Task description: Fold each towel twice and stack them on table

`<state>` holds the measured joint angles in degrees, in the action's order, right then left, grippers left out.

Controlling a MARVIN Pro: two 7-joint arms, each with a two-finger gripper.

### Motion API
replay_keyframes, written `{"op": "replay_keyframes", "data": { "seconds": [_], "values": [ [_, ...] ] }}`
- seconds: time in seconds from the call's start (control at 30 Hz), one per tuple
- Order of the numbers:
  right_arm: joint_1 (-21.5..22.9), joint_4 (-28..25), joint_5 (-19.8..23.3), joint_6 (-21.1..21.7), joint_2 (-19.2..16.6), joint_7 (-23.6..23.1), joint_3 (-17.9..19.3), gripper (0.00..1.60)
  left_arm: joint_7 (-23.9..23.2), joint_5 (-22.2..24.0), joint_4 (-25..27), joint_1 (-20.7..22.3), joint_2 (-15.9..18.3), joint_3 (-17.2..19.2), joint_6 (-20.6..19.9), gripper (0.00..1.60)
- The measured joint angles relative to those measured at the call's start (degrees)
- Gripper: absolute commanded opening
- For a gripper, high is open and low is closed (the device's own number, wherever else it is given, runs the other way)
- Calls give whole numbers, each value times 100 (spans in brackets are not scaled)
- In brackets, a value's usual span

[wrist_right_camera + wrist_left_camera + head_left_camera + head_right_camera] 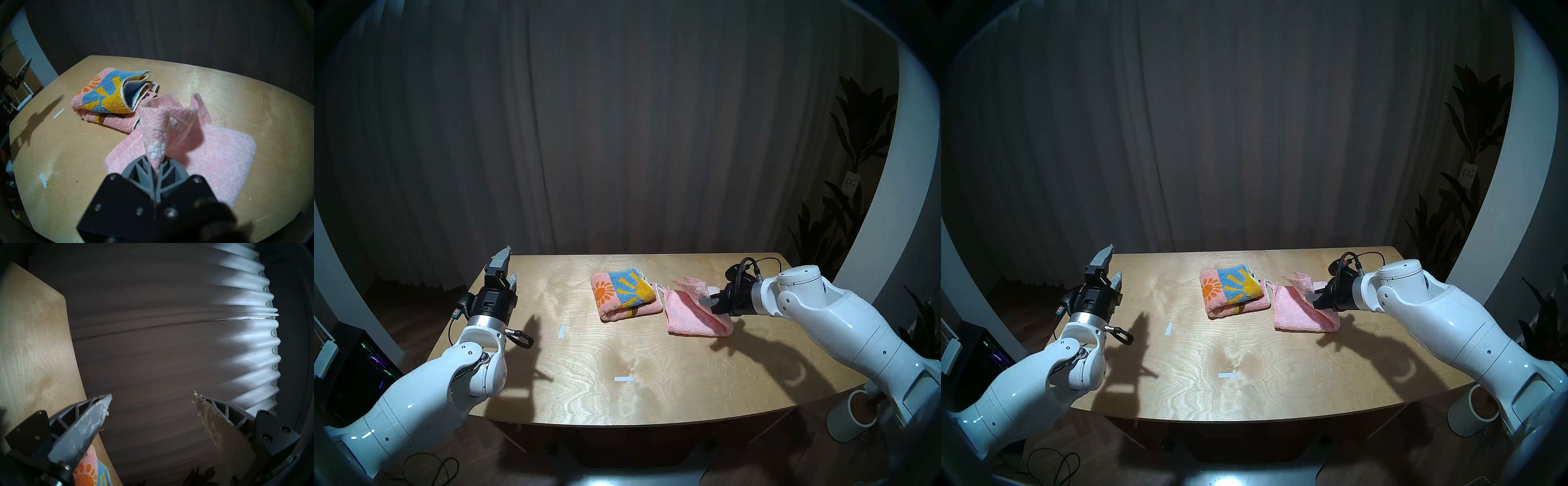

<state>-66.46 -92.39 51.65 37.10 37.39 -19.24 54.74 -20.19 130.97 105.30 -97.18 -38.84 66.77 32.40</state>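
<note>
Sunflower towel (624,294) sits folded mid-worktop (585,366), looking done, and the pink towel (694,314) lies just beside it, part-folded. Right claw (155,171) is clamped on a raised pink corner, so its second fold looks underway; left claw (153,405) hangs apart, empty, at the worktop's left edge. Stacking remains.

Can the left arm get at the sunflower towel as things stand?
Probably yes: the left claw is open and empty, with bare table between it and the sunflower towel; the right claw is beyond it.
</note>
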Motion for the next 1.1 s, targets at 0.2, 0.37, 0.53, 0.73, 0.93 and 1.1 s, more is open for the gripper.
{"op": "replay_keyframes", "data": {
  "seconds": [0.2,0.37,0.53,0.73,0.93,1.1],
  "values": [
    [187,22,-331,-20,23,-218,-255,0,-81,57,9,-77,10,55,10,160],
    [355,88,-630,-23,103,-403,-522,0,-151,110,16,-149,20,102,15,160],
    [494,301,-958,-82,205,-560,-809,0,-206,156,20,-207,30,142,21,160],
    [576,435,-1160,-132,296,-685,-1014,73,-250,195,36,-259,52,188,35,160],
    [610,426,-1222,-152,366,-751,-1068,160,-275,225,46,-274,74,212,41,160],
    [609,312,-1177,-112,381,-784,-1054,160,-303,233,52,-274,88,218,41,160]
  ]
}}
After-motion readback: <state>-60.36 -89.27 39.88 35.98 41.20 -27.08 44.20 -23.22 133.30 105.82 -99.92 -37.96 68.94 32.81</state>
